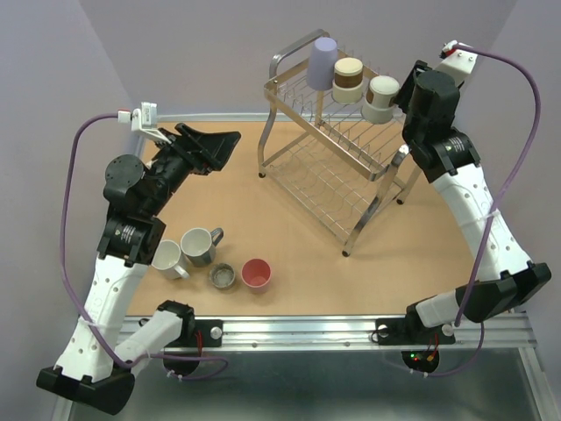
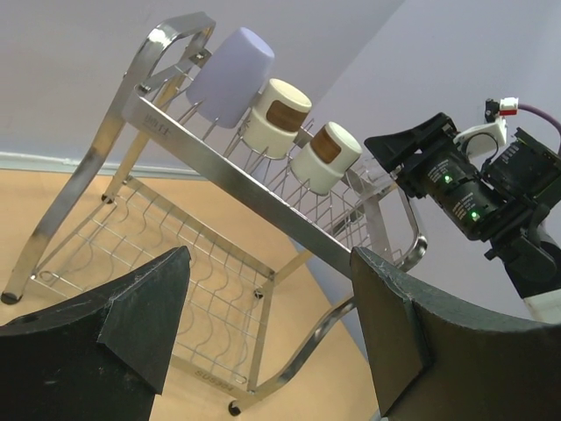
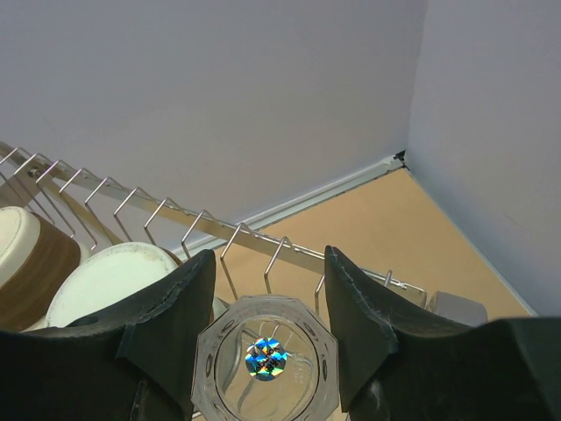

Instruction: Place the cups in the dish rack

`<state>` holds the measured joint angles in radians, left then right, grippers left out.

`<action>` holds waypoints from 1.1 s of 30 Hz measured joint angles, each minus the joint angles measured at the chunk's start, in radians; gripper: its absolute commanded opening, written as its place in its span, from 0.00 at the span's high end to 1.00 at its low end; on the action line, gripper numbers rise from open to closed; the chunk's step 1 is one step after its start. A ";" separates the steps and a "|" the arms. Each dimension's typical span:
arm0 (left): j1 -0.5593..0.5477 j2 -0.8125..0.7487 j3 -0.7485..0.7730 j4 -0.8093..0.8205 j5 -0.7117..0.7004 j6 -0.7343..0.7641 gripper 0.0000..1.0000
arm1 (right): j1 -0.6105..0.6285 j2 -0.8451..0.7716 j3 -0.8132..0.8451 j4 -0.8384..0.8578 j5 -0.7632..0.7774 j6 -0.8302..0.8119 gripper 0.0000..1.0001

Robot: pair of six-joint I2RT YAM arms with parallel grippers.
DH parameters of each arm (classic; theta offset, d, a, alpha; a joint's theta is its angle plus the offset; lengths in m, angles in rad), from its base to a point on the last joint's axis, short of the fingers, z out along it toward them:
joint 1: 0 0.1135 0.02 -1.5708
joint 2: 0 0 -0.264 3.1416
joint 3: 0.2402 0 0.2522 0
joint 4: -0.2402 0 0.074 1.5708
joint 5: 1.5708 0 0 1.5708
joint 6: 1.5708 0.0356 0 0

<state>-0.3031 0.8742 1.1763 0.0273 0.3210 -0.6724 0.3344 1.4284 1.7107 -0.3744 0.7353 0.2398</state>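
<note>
Though unclear from above, right fingers grip a clear glass; left fingers stand open

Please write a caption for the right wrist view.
Right gripper holds a clear faceted glass cup at the chrome wire dish rack.

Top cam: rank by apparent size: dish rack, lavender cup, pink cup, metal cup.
1. dish rack, by far.
2. lavender cup, but it sits high on the rack, nearer the camera, so this rank is unsure.
3. pink cup.
4. metal cup, only slightly smaller than the pink one.
</note>
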 measured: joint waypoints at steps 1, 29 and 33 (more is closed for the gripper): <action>0.003 0.000 -0.006 0.002 0.001 0.000 0.16 | -0.001 0.000 -0.001 0.005 -0.008 -0.001 1.00; 0.011 0.062 -0.026 0.043 0.021 0.000 0.16 | -0.013 -0.023 -0.038 0.027 -0.049 -0.006 0.91; 0.011 0.066 -0.035 0.043 0.023 0.000 0.16 | -0.013 -0.033 -0.050 0.027 -0.050 0.005 0.47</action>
<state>-0.2920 0.9398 1.1408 0.0708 0.3435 -0.6724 0.3218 1.3952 1.6604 -0.3473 0.6849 0.2443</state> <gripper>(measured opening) 0.843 0.559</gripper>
